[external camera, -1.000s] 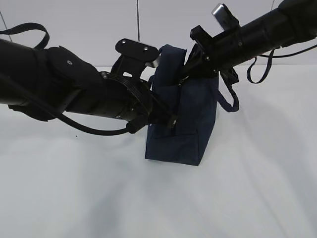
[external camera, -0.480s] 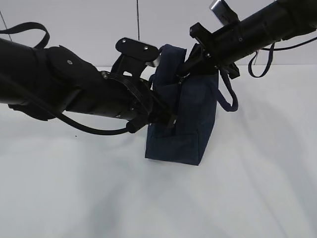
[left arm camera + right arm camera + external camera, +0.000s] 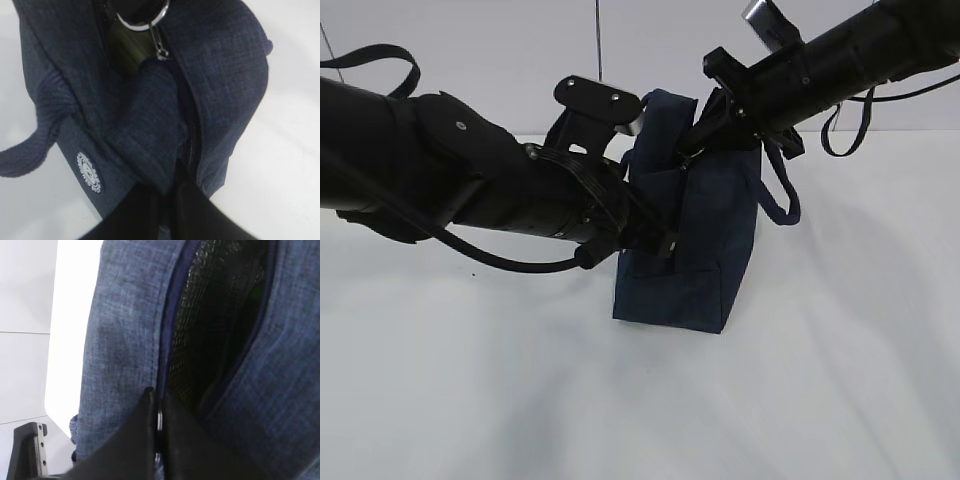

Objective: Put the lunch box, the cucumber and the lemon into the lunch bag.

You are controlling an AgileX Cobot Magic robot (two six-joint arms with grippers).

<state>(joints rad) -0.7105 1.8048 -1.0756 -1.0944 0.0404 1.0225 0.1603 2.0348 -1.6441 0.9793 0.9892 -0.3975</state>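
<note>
Standing upright on the white desk (image 3: 820,400), the navy lunch bag (image 3: 705,250) is held from both sides by the two black arms. The left claw (image 3: 172,192) has its fingers pressed together on a fold of the bag's fabric at one end of the zipper opening; the round white logo (image 3: 88,172) sits on the side panel just beside that grip, and one loop handle (image 3: 30,150) hangs off toward the desk. The right claw (image 3: 159,425) is likewise closed tight on the zipper's metal ring pull at the other end.

Between the grips the mouth gapes. Through it the left wrist view shows a dark green surface, apparently the cucumber (image 3: 125,47), lying just under the metal ring pull (image 3: 142,17) held in the right claw. The right wrist view looks into the dark mesh-like lining (image 3: 210,315), with a small green glint deep inside. Lunch box and lemon cannot be made out.

From the exterior view, the left arm (image 3: 470,180) hides much of the bag's near-left side, and a second handle (image 3: 780,195) droops on the right.
</note>
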